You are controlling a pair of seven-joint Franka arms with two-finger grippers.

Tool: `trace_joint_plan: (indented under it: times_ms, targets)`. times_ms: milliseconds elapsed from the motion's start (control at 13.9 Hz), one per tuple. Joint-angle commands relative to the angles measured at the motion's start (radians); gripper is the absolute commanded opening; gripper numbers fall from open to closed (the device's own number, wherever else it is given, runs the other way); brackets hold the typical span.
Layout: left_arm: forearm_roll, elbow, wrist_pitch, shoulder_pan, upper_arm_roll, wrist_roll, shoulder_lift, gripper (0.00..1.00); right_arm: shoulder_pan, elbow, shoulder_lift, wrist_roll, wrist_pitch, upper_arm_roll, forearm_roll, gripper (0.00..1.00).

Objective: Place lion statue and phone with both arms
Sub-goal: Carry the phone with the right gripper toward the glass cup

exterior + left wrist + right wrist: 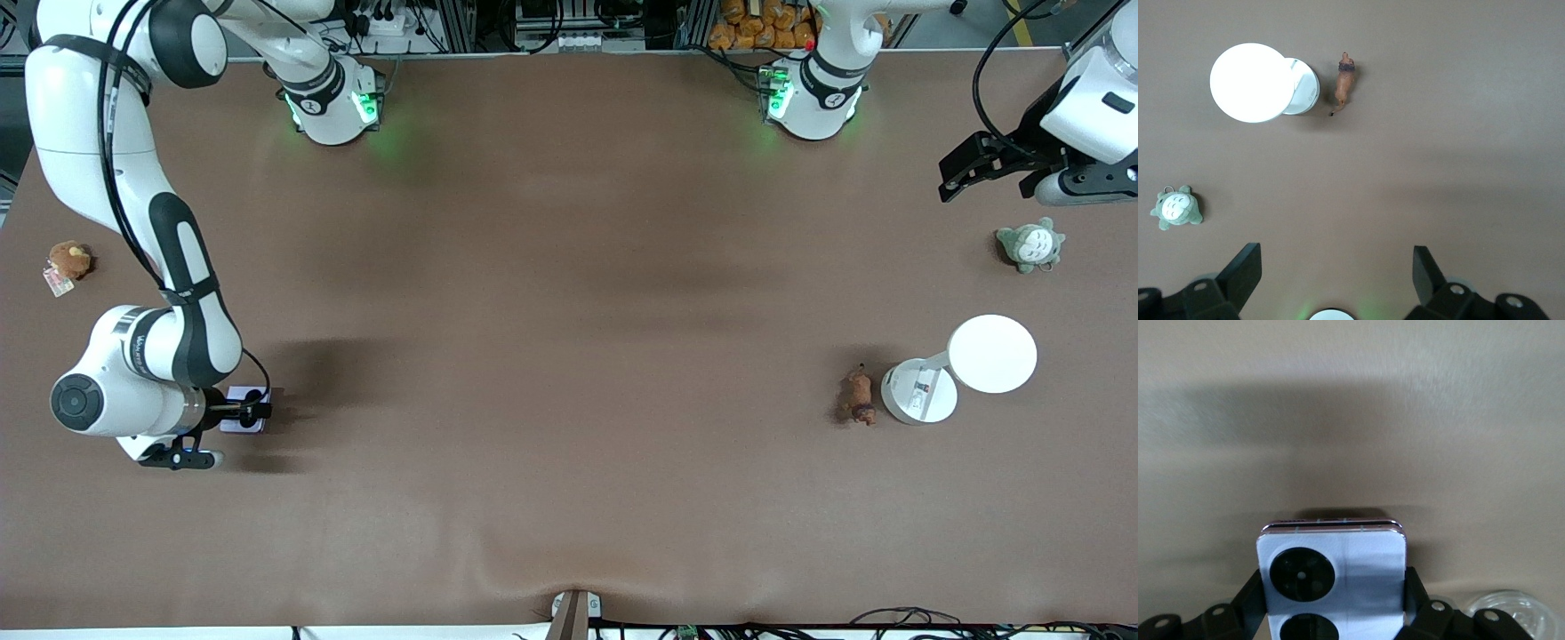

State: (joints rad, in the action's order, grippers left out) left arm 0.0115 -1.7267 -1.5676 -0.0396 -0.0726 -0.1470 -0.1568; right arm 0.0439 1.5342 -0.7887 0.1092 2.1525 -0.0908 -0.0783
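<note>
The pale lavender phone (246, 410) with two black camera circles sits between the fingers of my right gripper (242, 412) toward the right arm's end of the table. In the right wrist view the gripper (1333, 588) is shut on the phone (1333, 553), low over the table; whether it touches I cannot tell. The small reddish-brown lion statue (858, 396) lies on the table toward the left arm's end, beside a white lamp base. My left gripper (958, 174) hangs open and empty in the air. In its wrist view the left gripper (1335, 260) is apart from the lion statue (1345, 81).
A white lamp with a round base (919, 392) and a round disc head (992, 353) stands next to the lion. A grey-green plush (1029, 244) lies farther from the front camera than the lamp. A brown plush with a tag (68, 260) lies at the right arm's end.
</note>
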Motion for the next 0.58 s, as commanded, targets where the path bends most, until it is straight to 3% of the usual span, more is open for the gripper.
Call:
trace_joint_plan:
  times_ms: [0, 72, 144, 504]
  targets:
    - [-0.019, 0.018, 0.017, -0.002, -0.007, 0.018, 0.006, 1.0, 0.025, 0.027, 0.014, 0.01, 0.006, 0.019, 0.011, 0.36]
    - [-0.019, 0.016, 0.017, 0.0, -0.007, 0.018, 0.006, 1.0, 0.025, 0.032, 0.014, 0.01, 0.006, 0.019, 0.011, 0.61]
    - [-0.019, 0.018, 0.017, 0.0, -0.007, 0.02, 0.008, 1.0, 0.025, 0.032, 0.014, 0.009, 0.006, 0.019, 0.009, 1.0]
    - [-0.013, 0.048, 0.017, 0.0, -0.007, 0.02, 0.02, 1.0, 0.016, 0.018, 0.023, 0.009, -0.002, 0.019, 0.009, 1.0]
